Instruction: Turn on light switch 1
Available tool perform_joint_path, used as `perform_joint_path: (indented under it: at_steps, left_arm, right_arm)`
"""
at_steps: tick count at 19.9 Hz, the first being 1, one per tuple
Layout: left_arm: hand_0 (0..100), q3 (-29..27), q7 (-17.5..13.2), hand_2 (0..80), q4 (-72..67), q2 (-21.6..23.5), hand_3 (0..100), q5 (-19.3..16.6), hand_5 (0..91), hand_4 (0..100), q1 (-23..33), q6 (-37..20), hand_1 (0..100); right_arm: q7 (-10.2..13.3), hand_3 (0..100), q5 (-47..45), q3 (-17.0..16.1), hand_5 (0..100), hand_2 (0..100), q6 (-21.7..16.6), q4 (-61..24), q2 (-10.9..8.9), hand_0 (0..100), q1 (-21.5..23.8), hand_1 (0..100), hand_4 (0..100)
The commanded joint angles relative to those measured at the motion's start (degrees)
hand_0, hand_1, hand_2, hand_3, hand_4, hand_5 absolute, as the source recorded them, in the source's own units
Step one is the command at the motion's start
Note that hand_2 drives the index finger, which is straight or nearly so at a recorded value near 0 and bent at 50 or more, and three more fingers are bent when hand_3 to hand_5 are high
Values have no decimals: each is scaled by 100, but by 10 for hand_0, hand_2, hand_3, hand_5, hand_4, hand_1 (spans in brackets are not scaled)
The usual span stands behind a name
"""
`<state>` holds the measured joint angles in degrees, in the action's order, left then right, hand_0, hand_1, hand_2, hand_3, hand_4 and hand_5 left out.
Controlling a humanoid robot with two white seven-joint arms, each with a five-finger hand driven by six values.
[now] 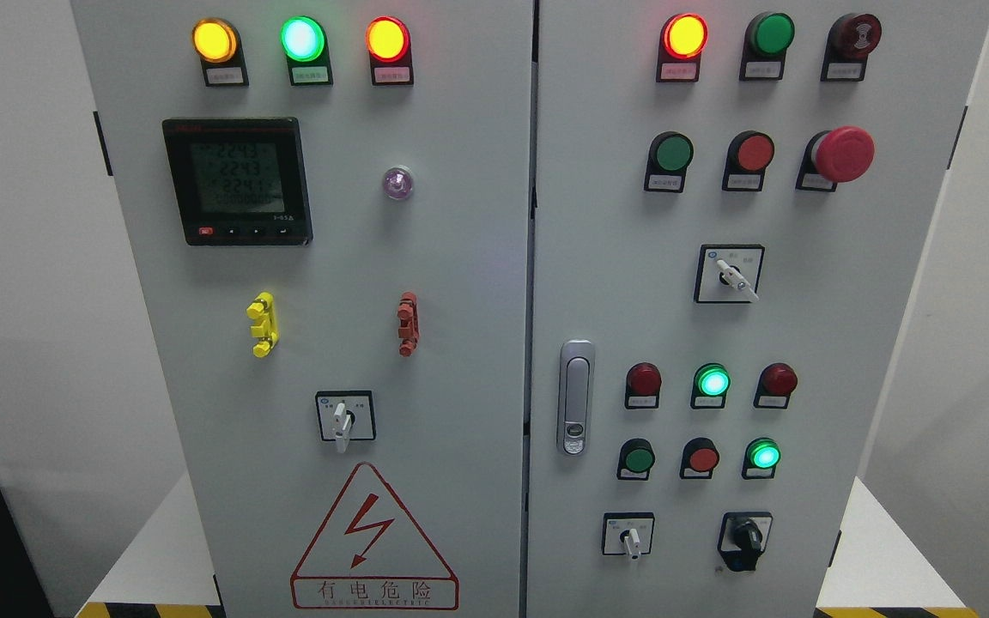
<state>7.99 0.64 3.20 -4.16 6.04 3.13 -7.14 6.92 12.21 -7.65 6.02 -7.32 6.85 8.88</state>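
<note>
Neither hand is in view — no arm enters from the lower left or lower right, so the state of the fingers cannot be told, nor which hand is nearer. The electrical cabinet (460, 257) fills the frame, its two doors side by side. Which control is "light switch 1" is unclear: the labels are too small to read. Candidates are the rotary selectors — the white-handled selector (342, 422) on the left door, handle pointing straight down, and on the right door the tilted selector (733, 276), the small white selector (630, 539) and the black knob (745, 539). Any reach must rise from below the frame.
</note>
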Motion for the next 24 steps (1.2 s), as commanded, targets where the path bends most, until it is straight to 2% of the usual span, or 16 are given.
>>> perform_joint_path:
  at_steps: [1,4,13,17,20,22,24]
  left_arm:
    - [224,54,15,0,41,21,1,-164,0,49,-23,-279,0]
    - [226,62,190,0,93,38,3,-200,0,52,-15,-359,0]
    - [234,54,217,0,339,73,23,-244,0,74,-23,-324,0]
    - [236,54,243,0,1287,213,26,-253,0,75,152,-253,0]
    - [233,28,235,0,2304,301,29,-541,0,82,450,-201,0]
    - [231,-121,226,0,3357,310,33,-831,0,94,810,44,0]
    - [232,-271,217,0,4238,284,38,-1034,0,103,926,282,0]
  right_arm:
    - [-6,0,1,0,0,0,-5,3,0,54,0,0,0]
    - [-6,0,1,0,0,0,-5,-6,0,54,0,0,0]
    - [-6,0,1,0,0,0,-5,-6,0,54,0,0,0]
    - [2,0,1,0,0,0,-5,3,0,54,0,0,0]
    - [3,0,1,0,0,0,-5,-6,0,54,0,0,0]
    - [-6,0,1,0,0,0,-5,3,0,55,0,0,0]
    - [-6,0,1,0,0,0,-5,-6,0,55,0,0,0]
